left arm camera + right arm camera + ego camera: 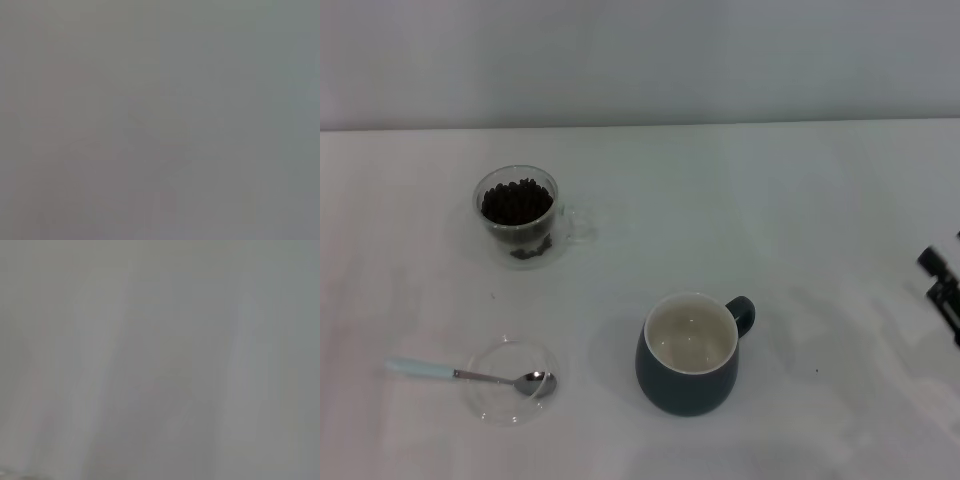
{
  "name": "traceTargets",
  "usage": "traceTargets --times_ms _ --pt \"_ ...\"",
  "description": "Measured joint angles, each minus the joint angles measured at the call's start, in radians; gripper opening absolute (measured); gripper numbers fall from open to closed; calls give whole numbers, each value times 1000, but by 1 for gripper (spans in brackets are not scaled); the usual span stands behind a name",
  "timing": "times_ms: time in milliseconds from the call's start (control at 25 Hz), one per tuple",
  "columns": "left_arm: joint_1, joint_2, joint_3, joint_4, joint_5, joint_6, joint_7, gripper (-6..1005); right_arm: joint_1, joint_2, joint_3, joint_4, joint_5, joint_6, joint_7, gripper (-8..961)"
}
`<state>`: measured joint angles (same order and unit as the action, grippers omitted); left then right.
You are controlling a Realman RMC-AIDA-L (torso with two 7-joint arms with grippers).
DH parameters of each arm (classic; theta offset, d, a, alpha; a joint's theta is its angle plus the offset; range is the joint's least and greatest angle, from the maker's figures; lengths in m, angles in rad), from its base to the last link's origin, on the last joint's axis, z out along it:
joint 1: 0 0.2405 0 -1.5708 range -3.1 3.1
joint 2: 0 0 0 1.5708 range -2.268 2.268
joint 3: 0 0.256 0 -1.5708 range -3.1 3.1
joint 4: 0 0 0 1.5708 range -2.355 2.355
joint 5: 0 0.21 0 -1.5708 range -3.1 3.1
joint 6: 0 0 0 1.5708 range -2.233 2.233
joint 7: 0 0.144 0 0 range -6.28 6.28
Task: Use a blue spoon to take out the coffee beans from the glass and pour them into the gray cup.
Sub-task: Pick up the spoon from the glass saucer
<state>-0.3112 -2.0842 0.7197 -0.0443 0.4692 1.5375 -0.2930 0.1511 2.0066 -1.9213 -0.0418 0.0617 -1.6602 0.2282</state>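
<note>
Spoon on dish, well apart from right gripper, jaws' state perhaps indiscernible

Pretty flat, soft overhead light in the head view, faint shadows beside the gray cup, slightly hazy overall; both wrist views are just featureless gray blur.

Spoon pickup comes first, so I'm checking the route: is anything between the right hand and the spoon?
Yes. The right hand sits at the table's right edge, the spoon at far left, and the gray cup stands roughly between them.
</note>
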Motion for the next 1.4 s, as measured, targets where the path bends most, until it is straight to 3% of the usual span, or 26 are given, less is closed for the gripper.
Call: traceTargets --times_ms 760,1120,1400 --pt "-17 -5 1 -91 69 48 -43 715 -1 -17 146 1 -2 -48 -12 497" --pt "39 -1 1 -87 152 91 -296 719 3 -9 149 -7 -2 -53 -28 497" --pt "100 7 9 -27 207 104 -669 718 -8 3 162 1 -2 -77 -54 498"
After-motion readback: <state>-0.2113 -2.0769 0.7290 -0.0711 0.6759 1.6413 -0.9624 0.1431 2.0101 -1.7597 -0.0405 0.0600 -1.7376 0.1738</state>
